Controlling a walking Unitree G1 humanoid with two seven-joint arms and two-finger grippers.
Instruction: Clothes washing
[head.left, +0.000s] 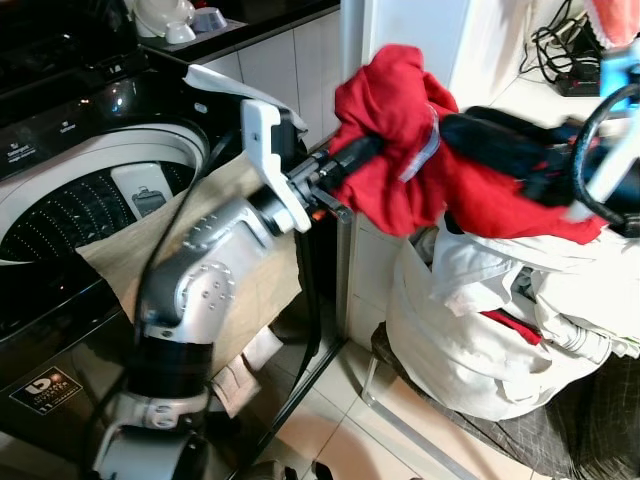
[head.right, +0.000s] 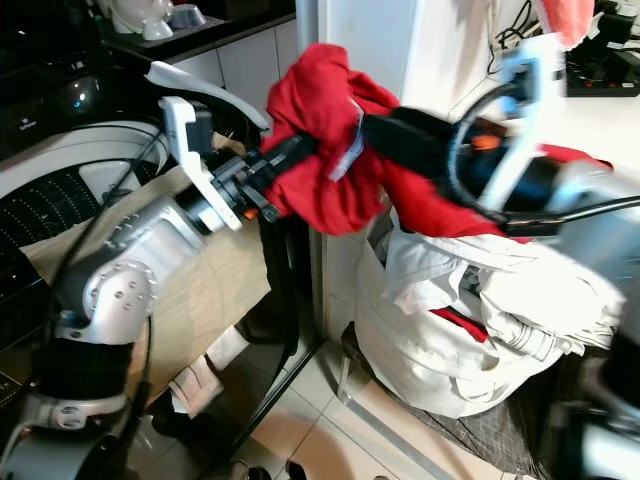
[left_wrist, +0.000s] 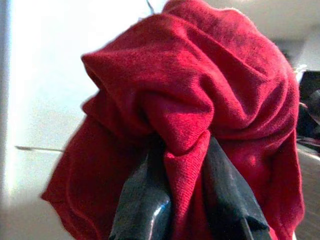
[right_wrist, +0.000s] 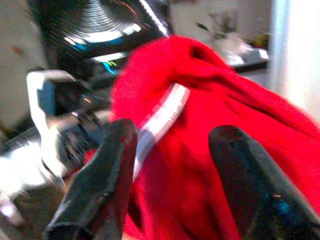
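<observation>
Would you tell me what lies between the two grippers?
The red garment bunches between left gripper and right gripper, seen in both eye views.

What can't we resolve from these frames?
- Left end effector fingertips: buried in the red garment, left wrist view.
- Right end effector: motion-blurred in the right wrist view; whether it grips the cloth is unclear.
- Washer drum contents: covered partly by a beige cloth in the eye views.
- White laundry bag contents: mostly hidden by its folds.

Home laundry corner: black top-loading washing machine with perforated steel drum (head.left: 75, 205), white cloth laundry bag (head.left: 460, 340), pale tiled floor (head.left: 345, 435).
</observation>
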